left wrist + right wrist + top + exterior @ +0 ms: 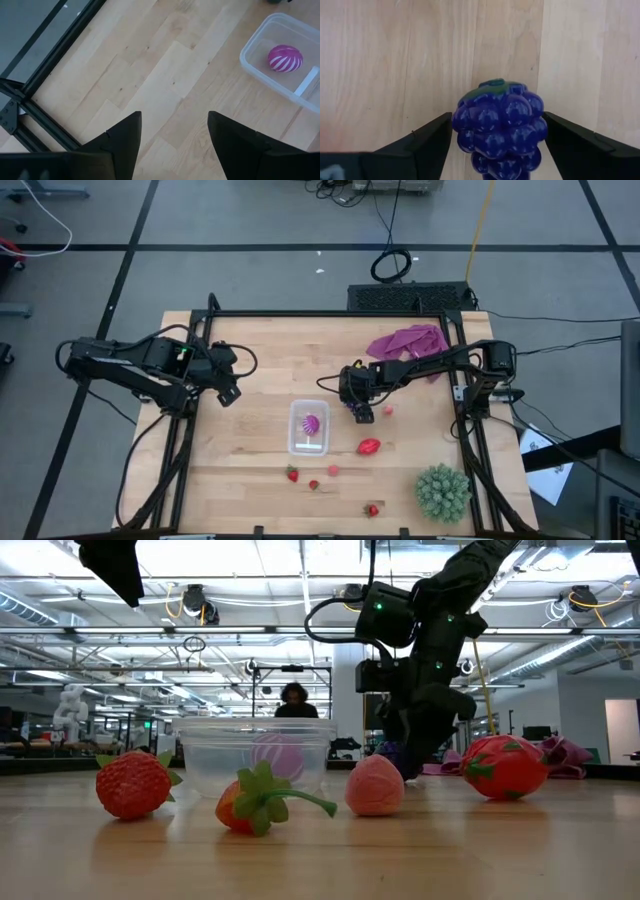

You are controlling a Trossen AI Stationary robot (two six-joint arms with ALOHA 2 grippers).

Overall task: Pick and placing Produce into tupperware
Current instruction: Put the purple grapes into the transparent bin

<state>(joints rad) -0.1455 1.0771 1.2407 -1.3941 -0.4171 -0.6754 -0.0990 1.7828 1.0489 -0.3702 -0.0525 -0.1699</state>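
The purple grape bunch [499,125], with its green cap, sits between the fingers of my right gripper [360,411], just right of the clear tupperware [308,442]. A purple-pink striped round piece [310,423] lies inside the tupperware. On the wood rest the larger red piece [369,446], three red strawberries [292,474] [313,484] [372,509] and two small pink pieces [333,470] [387,410]. My left gripper [228,387] hangs open over bare wood left of the tupperware. My right gripper pinches the grape bunch between its two fingers [422,145], one on each flank [461,131] of the cluster. The fingers point down from above. The bunch is close to the tabletop; whether it is lifted clear, I cannot tell.
A spiky green ball plant [442,491] stands at the near right corner. A purple-pink cloth [405,342] lies at the far right under the right arm. Black frame rails [186,430] run along both table sides. Bare wood lies between the left gripper and the tupperware.
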